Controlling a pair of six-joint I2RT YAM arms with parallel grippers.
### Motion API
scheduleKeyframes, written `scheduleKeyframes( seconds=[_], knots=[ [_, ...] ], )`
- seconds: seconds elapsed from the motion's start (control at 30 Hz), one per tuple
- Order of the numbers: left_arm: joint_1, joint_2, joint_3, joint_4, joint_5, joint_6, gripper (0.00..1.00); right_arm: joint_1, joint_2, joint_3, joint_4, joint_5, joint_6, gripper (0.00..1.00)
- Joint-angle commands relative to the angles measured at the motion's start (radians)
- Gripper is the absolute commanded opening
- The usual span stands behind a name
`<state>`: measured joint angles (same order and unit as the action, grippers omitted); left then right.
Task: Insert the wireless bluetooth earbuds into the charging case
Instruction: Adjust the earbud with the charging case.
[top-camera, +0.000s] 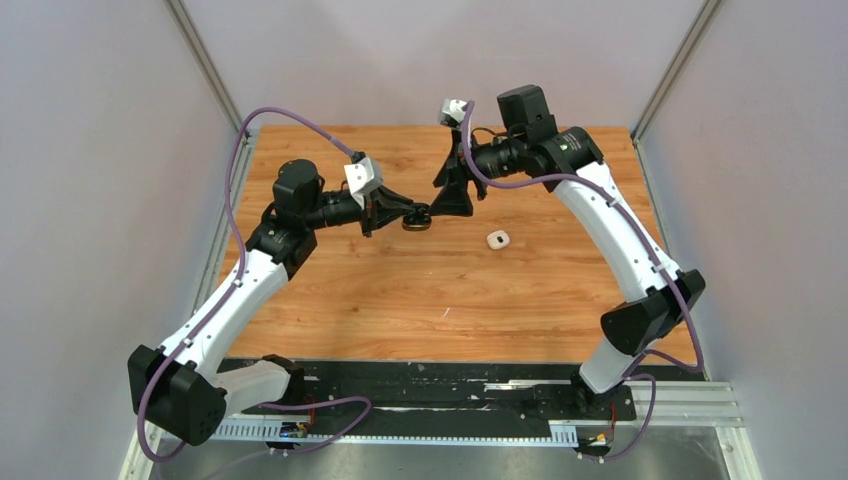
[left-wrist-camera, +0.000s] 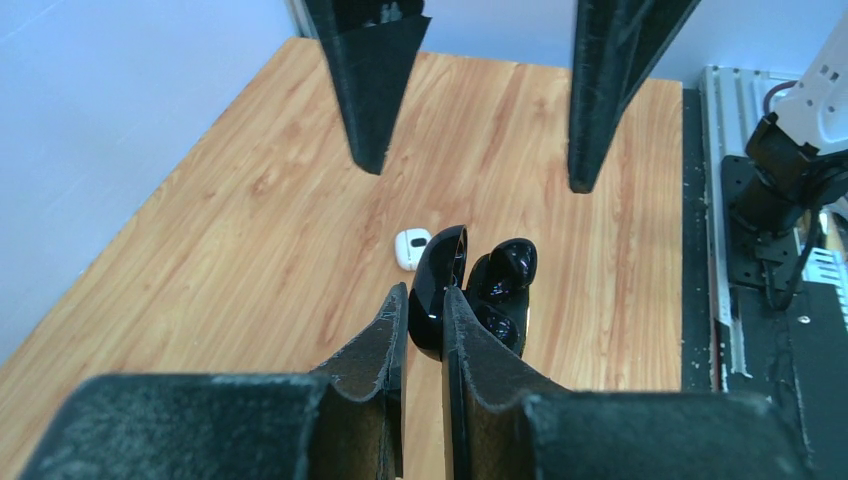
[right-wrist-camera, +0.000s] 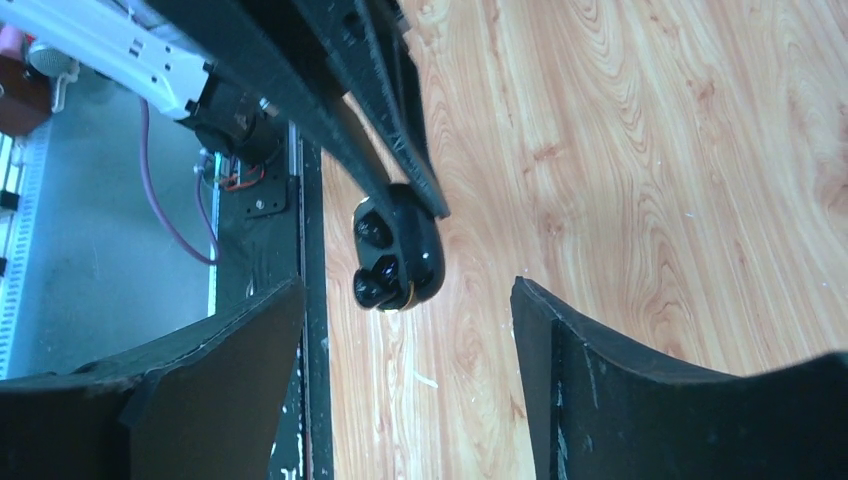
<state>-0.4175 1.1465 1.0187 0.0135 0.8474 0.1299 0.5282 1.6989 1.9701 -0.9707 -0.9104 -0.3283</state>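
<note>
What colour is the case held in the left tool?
The case is glossy black; the left wrist view shows it best.

The tight spot is mid-desk. My left end effector (left-wrist-camera: 425, 300) clamps the black charging case (left-wrist-camera: 480, 290) above the desk (top-camera: 400, 300). My right end effector (right-wrist-camera: 407, 287), fingers wide apart, faces it with only a narrow gap between us. A small white case (top-camera: 498, 239) lies on the wood near that spot, on my right side. The near half of the desk and both flanks are open wood for passing, bounded by the side walls (top-camera: 120, 150).
</note>
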Motion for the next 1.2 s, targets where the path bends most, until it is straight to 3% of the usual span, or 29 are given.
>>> scheduleKeyframes(
  seconds=[0.0,0.13,0.7,1.17],
  knots=[
    [-0.003,0.000,0.022,0.039,0.063,-0.043,0.00,0.004,-0.106,-0.087,-0.004,-0.018,-0.176,0.74],
    [-0.003,0.004,0.030,0.036,0.063,-0.049,0.00,0.004,-0.107,-0.096,-0.017,0.012,-0.218,0.72],
    [-0.003,0.007,0.050,0.037,0.056,-0.078,0.00,0.042,-0.039,-0.070,0.005,0.058,-0.132,0.75],
    [-0.003,0.007,0.045,0.053,0.051,-0.101,0.00,0.052,-0.019,-0.073,0.057,0.202,-0.091,0.64]
  ],
)
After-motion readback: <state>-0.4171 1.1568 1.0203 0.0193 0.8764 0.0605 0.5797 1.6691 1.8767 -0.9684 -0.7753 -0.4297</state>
